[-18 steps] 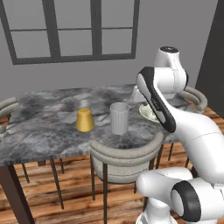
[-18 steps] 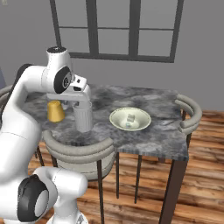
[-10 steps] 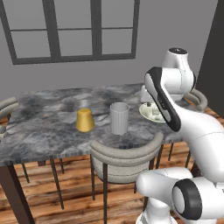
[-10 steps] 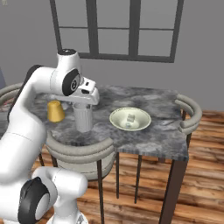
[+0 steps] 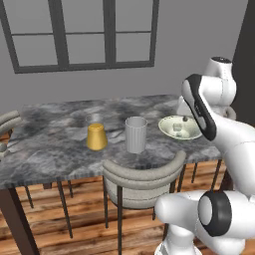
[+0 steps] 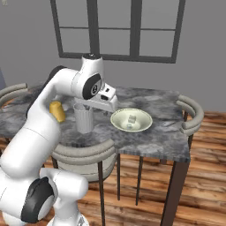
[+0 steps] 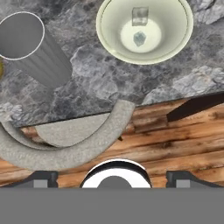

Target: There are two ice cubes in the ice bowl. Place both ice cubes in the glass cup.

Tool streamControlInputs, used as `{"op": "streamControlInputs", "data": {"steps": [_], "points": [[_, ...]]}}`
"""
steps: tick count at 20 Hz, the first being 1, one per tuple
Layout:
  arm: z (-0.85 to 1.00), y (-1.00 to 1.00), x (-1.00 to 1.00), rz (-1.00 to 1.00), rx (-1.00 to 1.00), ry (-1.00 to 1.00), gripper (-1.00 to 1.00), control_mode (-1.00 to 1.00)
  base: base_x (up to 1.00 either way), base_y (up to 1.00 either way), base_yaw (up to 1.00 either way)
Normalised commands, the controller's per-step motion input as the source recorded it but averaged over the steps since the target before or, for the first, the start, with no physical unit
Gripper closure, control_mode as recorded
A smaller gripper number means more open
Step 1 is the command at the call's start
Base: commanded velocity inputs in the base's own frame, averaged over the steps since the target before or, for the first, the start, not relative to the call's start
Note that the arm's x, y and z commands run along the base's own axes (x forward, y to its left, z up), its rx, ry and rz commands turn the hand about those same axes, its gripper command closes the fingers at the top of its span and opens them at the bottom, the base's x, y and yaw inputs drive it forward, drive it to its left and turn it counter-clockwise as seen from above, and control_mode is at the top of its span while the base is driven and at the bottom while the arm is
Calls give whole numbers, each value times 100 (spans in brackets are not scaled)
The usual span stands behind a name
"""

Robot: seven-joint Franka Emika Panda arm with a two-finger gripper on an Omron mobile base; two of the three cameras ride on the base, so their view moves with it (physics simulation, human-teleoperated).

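On the marble table, from left to right: yellow cup, then tall grey glass cup, then cream ice bowl with two ice cubes inside. Gripper fingers spread wide, holding nothing

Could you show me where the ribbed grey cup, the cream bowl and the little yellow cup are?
glass cup (image 5: 135, 135): left base view, on its ribbed side.
ice bowl (image 7: 177, 41): hand view, on its inner wall, right side.
yellow cup (image 5: 96, 137): left base view, on its side.
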Motion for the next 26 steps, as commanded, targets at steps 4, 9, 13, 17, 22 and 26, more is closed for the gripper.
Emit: {"op": "streamControlInputs", "data": {"steps": [4, 9, 13, 17, 22, 26], "points": [[-10, -37, 23, -3, 0, 5, -100, -100, 0, 0, 0], [-9, -12, 39, 0, 0, 0, -100, -100, 0, 0, 0], [-18, -13, 42, 0, 0, 0, -100, -100, 0, 0, 0], [-39, -9, 47, 0, -1, 0, -100, -100, 0, 0, 0], [-45, -15, 42, 0, 0, 0, -100, -100, 0, 0, 0], [-33, -20, 36, 0, 0, 0, -100, -100, 0, 0, 0]]}}
